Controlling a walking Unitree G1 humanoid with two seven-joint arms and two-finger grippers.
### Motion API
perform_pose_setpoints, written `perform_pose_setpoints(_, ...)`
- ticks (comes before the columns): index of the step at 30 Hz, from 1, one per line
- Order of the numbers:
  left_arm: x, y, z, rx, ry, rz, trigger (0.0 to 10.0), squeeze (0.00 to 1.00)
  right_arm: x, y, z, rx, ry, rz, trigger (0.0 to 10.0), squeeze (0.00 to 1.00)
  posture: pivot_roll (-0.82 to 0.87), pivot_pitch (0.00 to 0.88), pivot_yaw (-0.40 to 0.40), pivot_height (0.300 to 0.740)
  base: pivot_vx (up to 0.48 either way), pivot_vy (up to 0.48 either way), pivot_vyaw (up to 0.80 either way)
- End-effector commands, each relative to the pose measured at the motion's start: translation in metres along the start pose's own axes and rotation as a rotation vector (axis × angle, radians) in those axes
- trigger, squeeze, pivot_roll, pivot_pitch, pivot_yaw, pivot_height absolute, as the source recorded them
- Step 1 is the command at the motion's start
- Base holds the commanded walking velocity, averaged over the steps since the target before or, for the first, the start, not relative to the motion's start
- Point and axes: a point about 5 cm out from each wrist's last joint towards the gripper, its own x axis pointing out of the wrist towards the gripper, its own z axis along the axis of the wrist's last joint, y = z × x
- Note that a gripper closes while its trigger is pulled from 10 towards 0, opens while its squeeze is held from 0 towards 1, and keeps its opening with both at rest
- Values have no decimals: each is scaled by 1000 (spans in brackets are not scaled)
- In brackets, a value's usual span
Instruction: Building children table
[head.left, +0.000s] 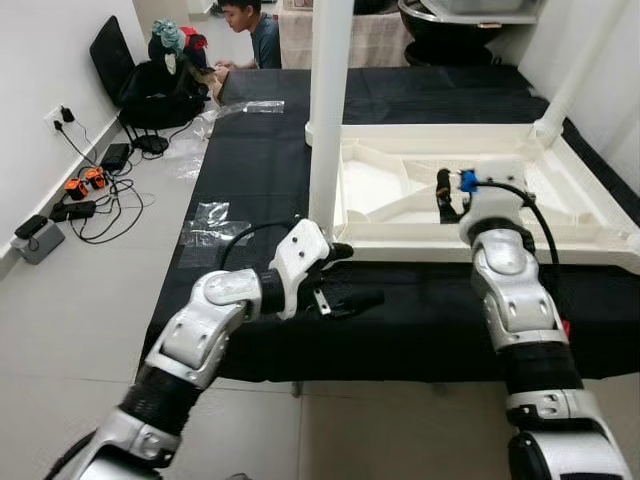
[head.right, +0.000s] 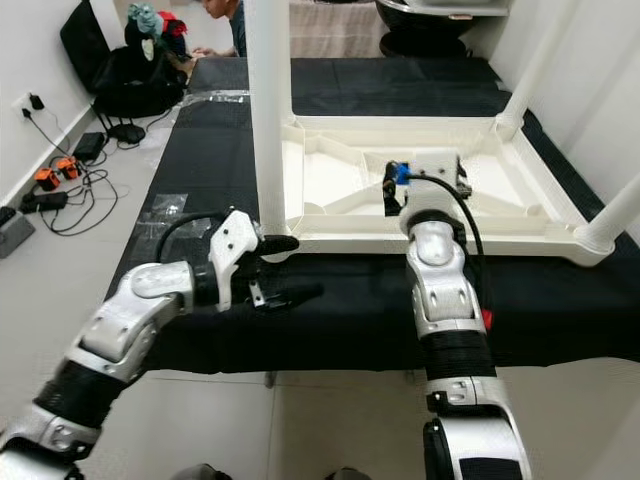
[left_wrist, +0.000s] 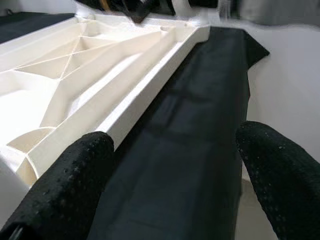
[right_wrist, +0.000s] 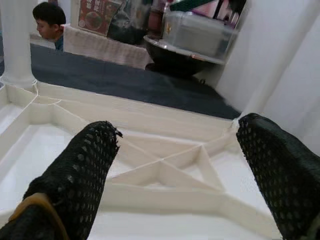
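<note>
One black mat (head.left: 260, 170), largest item, spread over a raised work table and running up toward twelve o'clock.

One white children's table (head.left: 400, 190), upside down on the mat, ribbed underside facing up, occupying the centre and the three o'clock side. No brand, label or moulded lettering can be read on it.

Four white table legs standing up from its corners: near-left leg, far-left leg, far-right leg (head.left: 585, 65), near-right leg (head.right: 620, 215).

One person (head.left: 255, 30) sitting at the mat's far end, eleven o'clock, beside a black bag (head.left: 150, 90).

One box with a red printed picture (right_wrist: 95, 14) beyond the person; its print is too blurred to read.

One left gripper (head.left: 350, 275), at seven o'clock of the table, fingers spread wide apart and pinching nothing. One finger lies against the foot of the near-left leg, the other hangs over bare mat just beside the table's near rim. In the left wrist view the rim runs away from just above the left finger.

One right gripper (head.left: 443, 195), over the table's ribbed underside near its middle, fingers (right_wrist: 75, 175) spread, nothing between them; the crossed ribs lie just ahead.

Several clear plastic wrappers (head.left: 205, 225) on the mat and floor, nine to eleven o'clock.

Several chargers and cables (head.left: 85, 195) by the wall socket (head.left: 55, 118), nine o'clock.
</note>
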Motion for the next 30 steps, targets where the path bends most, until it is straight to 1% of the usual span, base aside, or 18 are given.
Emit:
perform_pose_setpoints(1,0,8,2,16,-11,17,10000,0,2,-3,8,-79,-9,-32,10000,0,38,143,-7,740,0,0,0)
perform_pose_setpoints(2,2,11,4,18,-11,13,10000,0,3,-4,10,-77,-9,-18,10000,0,38,146,-9,740,0,0,0)
perform_pose_setpoints(6,3,13,4,25,-8,10,10000,0,3,-6,9,-66,-7,-5,10000,0,39,150,-5,740,0,0,0)
perform_pose_setpoints(7,4,16,6,30,-11,14,10000,0,3,-7,6,-31,8,-2,10000,0,37,146,-6,740,0,0,0)
perform_pose_setpoints(8,4,16,6,30,-11,14,10000,0,3,-7,6,-31,8,-2,10000,0,37,146,-6,740,0,0,0)
perform_pose_setpoints(9,6,17,9,37,-20,15,10000,0,1,-8,0,1,44,2,10000,0,38,150,-6,740,0,0,-800)
perform_pose_setpoints(10,7,16,9,39,-24,13,10000,0,0,-8,-1,-24,51,-1,10000,0,38,149,-6,740,0,0,-800)
perform_pose_setpoints(12,7,16,8,39,-25,12,10000,0,-1,-8,-2,-18,56,0,10000,0,38,148,-5,740,0,0,-800)
perform_pose_setpoints(17,8,16,5,43,-29,10,10000,0,-3,-3,1,-11,64,22,10000,0,35,148,-4,740,0,0,-800)
perform_pose_setpoints(19,9,16,5,45,-29,13,10000,0,-4,-1,4,-6,48,32,10000,0,36,152,-2,740,0,0,0)
perform_pose_setpoints(20,10,17,6,47,-38,25,10000,0,-4,1,9,18,28,47,10000,0,38,160,-5,740,0,0,0)
perform_pose_setpoints(22,11,19,8,52,-42,40,10000,0,-3,4,10,33,36,69,10000,0,37,161,-4,740,0,0,0)
perform_pose_setpoints(23,12,21,8,53,-45,56,10000,0,-2,4,10,29,44,80,10000,0,34,168,-1,740,0,0,0)
perform_pose_setpoints(24,12,25,10,60,-45,90,10000,0,2,5,10,-1,62,106,10000,0,36,172,-1,740,0,0,0)
perform_pose_setpoints(26,13,27,10,65,-44,106,10000,0,3,5,10,-19,71,117,10000,0,36,172,-1,740,0,0,0)
perform_pose_setpoints(28,12,33,13,63,-53,138,10000,0,11,2,12,-86,97,117,10000,0,32,183,2,740,0,0,0)
perform_pose_setpoints(30,12,34,14,62,-57,143,10000,0,13,0,13,-100,103,113,10000,0,32,183,2,740,0,0,0)
